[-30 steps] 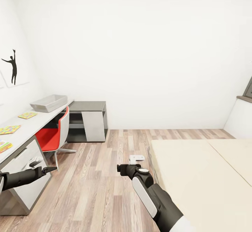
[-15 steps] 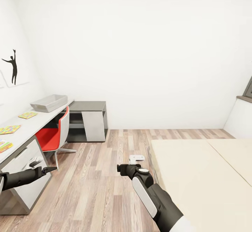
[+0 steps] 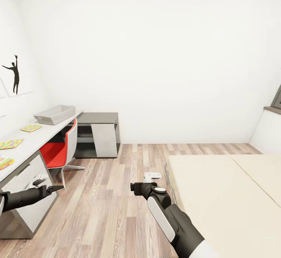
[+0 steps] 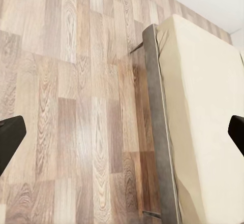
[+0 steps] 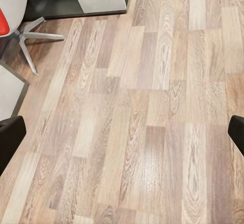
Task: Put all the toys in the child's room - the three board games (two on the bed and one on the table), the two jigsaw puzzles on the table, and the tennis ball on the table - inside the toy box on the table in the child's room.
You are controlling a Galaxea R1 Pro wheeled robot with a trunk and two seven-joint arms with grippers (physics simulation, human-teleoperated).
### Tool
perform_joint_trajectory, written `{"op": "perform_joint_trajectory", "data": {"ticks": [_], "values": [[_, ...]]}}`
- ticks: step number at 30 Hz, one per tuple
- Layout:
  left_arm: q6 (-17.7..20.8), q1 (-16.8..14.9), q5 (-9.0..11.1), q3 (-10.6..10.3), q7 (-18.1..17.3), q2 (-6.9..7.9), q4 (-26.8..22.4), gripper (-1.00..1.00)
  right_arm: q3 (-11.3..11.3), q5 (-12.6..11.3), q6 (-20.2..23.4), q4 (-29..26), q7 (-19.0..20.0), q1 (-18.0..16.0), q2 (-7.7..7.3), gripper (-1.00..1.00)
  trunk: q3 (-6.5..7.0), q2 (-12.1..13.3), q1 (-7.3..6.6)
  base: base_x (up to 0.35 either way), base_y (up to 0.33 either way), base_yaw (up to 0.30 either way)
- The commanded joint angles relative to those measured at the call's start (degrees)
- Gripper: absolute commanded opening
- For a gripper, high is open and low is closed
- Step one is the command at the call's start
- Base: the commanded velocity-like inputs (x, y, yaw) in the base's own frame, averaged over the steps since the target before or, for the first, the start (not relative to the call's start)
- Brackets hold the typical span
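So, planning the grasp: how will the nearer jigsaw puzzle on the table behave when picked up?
The jigsaw puzzle looks thin and flat against the table, so probably light but hard to get fingers under. It likely slides rather than rolls. Stiffness can't be judged.

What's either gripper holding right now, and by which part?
Nothing. Left gripper and right gripper are both open, with only wood floor and part of the bed in view between the left fingertips and bare wood floor between the right.
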Motion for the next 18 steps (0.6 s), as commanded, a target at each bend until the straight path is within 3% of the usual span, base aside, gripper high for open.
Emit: {"op": "perform_joint_trajectory", "data": {"ticks": [1,18], "values": [[0.41,-0.09,-0.58,0.24,-0.55,-0.04,-0.04,1.00,0.08,-0.57,0.11,-0.06,-0.56,-0.07,0.00,1.00,-0.14,-0.14,0.04,-0.028,0.000,0.000],[0.38,-0.09,-0.60,0.28,-0.55,-0.04,-0.04,1.00,0.08,-0.57,0.11,-0.06,-0.56,-0.07,0.00,1.00,-0.14,-0.14,0.04,-0.007,0.000,0.000]]}}
